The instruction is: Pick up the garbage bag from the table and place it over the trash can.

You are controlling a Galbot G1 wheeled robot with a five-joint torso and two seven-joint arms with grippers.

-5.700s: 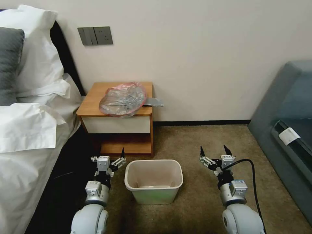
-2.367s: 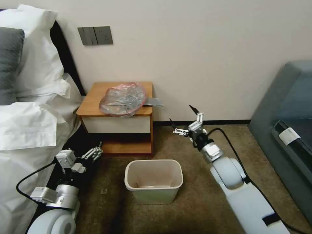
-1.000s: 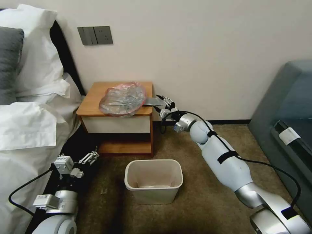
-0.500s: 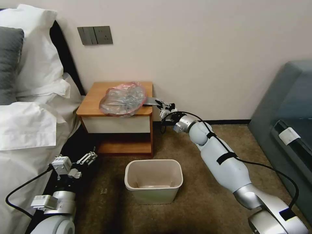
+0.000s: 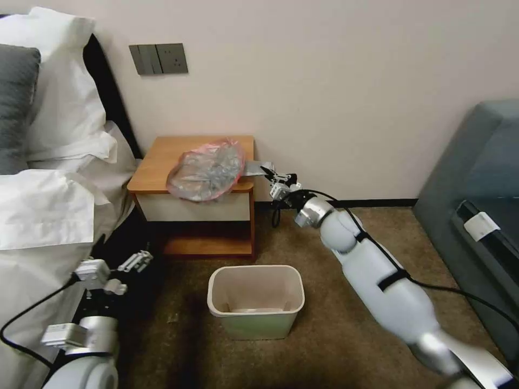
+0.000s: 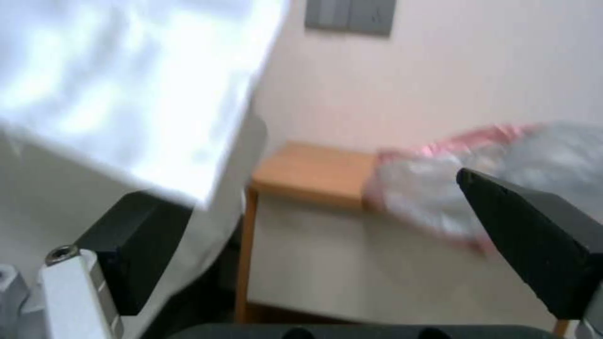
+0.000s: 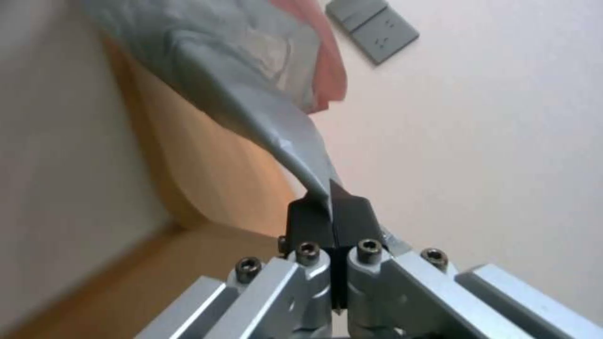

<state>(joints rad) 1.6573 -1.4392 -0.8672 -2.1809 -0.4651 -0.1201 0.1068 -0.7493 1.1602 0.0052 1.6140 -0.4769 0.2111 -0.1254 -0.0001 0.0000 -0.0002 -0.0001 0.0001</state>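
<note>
The garbage bag [image 5: 205, 170], crinkled grey plastic with a pink-red edge, lies on the table [image 5: 157, 162], overhanging its front edge. A grey corner of the bag sticks out past the table's right side, and my right gripper [image 5: 268, 174] is shut on that corner. The right wrist view shows the garbage bag [image 7: 251, 99] stretched taut from the closed right gripper [image 7: 330, 197]. My left gripper [image 5: 138, 261] hangs open beside the bed, left of the trash can [image 5: 255, 301]. In the left wrist view the garbage bag [image 6: 502, 174] sits beyond one dark fingertip [image 6: 534, 240].
The bed with white sheets [image 5: 43, 216] and pillows fills the left side, close to my left arm. A grey sofa [image 5: 476, 216] stands at the right. The trash can stands on brown carpet in front of the table. A wall switch plate [image 5: 158, 59] is above.
My right gripper closed on the bag's grey corner and drew back to the right; the bag shifted toward the table's front edge. My left arm rose and moved to the left.
</note>
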